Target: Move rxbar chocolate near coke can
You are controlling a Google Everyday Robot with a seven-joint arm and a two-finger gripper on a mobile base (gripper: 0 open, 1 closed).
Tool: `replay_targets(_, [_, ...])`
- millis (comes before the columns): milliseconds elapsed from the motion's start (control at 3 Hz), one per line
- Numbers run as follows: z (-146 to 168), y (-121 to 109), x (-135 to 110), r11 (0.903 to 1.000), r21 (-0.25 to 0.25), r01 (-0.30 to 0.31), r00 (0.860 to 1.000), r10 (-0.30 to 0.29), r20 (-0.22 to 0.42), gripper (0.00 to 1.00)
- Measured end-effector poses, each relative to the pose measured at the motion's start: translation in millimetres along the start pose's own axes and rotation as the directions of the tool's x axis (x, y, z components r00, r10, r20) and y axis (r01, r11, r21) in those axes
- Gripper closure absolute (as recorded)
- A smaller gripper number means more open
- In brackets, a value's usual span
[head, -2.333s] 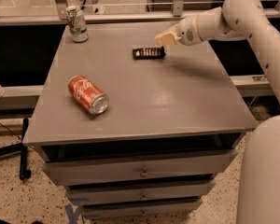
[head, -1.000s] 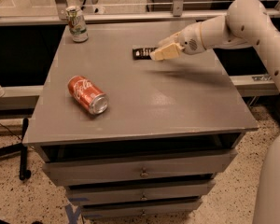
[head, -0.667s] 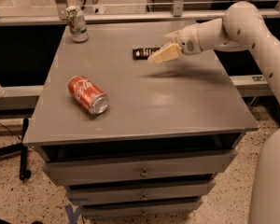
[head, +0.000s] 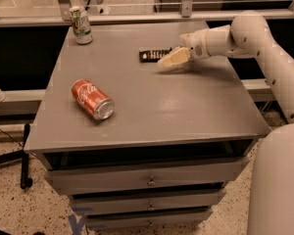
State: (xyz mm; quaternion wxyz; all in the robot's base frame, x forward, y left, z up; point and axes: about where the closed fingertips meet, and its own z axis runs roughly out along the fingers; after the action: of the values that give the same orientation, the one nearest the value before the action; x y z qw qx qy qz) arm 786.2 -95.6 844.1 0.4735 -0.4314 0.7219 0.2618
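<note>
The rxbar chocolate (head: 154, 55) is a flat black bar lying at the back middle of the grey cabinet top (head: 186, 106). The coke can (head: 92, 99) lies on its side at the front left, silver end toward the front. My gripper (head: 167, 60) reaches in from the right on a white arm and sits right at the bar's right end, low over the top, partly covering that end.
A green-and-white can (head: 81, 25) stands upright at the back left corner. The cabinet has drawers (head: 147, 180) below its front edge. A glass rail runs behind the top. The robot's white body (head: 277, 180) fills the lower right.
The gripper has opened and moved down from just above the bar until it sits at the bar's right end. The bar and both cans have not moved.
</note>
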Motion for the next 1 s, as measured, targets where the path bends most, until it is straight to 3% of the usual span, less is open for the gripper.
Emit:
replay_targets(667, [-2.2,-10.3,6.9,0.9995,0.031,-0.008,1.000,0.008,0.009,0.41])
replay_targets(1000, [-3.5,-1.0,4.6,0.9998,0.016,-0.006,1.000,0.006,0.012,0.64])
